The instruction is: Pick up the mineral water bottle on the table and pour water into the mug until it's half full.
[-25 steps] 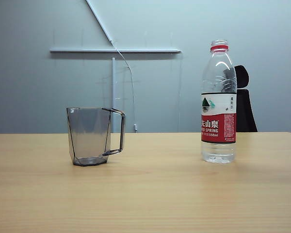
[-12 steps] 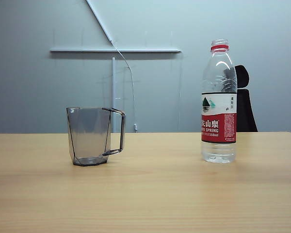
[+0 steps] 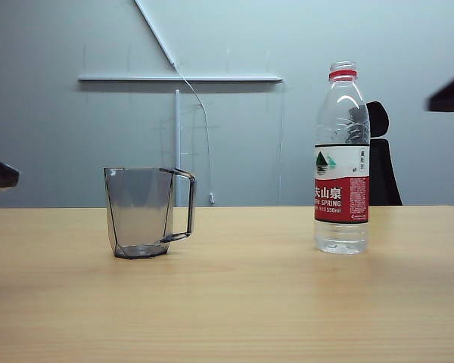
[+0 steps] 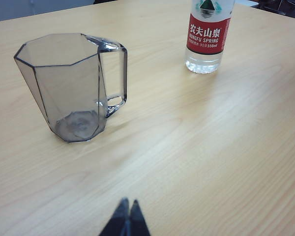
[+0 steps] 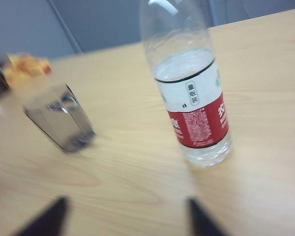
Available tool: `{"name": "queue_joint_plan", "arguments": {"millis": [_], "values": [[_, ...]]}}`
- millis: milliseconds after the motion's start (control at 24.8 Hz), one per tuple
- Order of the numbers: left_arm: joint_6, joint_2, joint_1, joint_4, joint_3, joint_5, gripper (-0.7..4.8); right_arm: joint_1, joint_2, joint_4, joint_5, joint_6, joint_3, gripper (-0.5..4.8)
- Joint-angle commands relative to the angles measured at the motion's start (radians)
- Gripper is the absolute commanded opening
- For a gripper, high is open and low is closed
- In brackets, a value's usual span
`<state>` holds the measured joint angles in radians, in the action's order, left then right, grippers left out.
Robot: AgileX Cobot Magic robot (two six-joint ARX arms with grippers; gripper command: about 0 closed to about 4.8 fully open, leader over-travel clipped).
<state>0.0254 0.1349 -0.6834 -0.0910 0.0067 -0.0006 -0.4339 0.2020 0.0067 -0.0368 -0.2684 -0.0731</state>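
We see the bottle (image 3: 341,159) standing upright on the table (image 3: 242,302), toward the right side in the exterior view, with its red neck ring and no cap that we can make out. It holds water (image 5: 184,64) up to about the top of its label. The mug (image 3: 144,212) stands upright well to the left of it, handle turned toward the bottle, and looks empty.

Our left gripper (image 4: 128,216) hovers over bare wood near the mug, touching nothing; its two dark fingertips lie pressed together and grip nothing. Our right gripper (image 5: 125,216) hangs just short of the bottle, its fingertips (image 5: 199,219) spread wide apart with only tabletop between them, holding nothing. In the exterior view only dark edges of the two arms show at the sides.
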Motion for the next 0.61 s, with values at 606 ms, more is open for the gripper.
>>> {"name": "queue_joint_plan", "arguments": {"millis": [606], "values": [[-0.003, -0.006, 0.001, 0.011, 0.002, -0.003, -0.02, -0.069, 1.342, 1.394, 0.253, 0.224, -0.136, 4.79]]}}
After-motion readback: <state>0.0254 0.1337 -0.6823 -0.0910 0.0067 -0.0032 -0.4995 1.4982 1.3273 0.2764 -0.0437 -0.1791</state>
